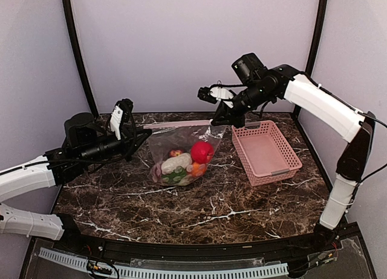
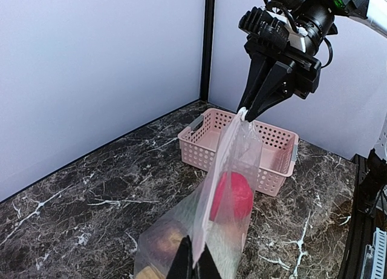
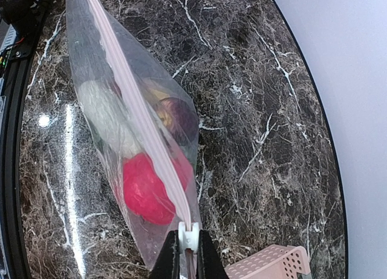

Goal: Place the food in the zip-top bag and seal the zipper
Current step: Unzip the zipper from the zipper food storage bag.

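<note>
The zip-top bag (image 1: pixel 181 152) hangs stretched between my two grippers above the table, with the food inside: a red fruit (image 1: pixel 202 151), a white oblong piece (image 1: pixel 176 164), a maroon one (image 1: pixel 176 152) and an orange one (image 1: pixel 198 168). My left gripper (image 1: pixel 145 134) is shut on the bag's left top corner; in the left wrist view (image 2: pixel 195 262) the fingers pinch the bag's edge. My right gripper (image 1: pixel 216 120) is shut on the white slider (image 3: pixel 189 238) at the right end of the pinkish zipper (image 3: pixel 136 103), which runs straight between the grippers.
A pink slotted basket (image 1: pixel 266 152) stands to the right of the bag, close under my right arm; it also shows in the left wrist view (image 2: pixel 242 147). Dark marble table (image 1: pixel 199 206) with walls at the back and sides.
</note>
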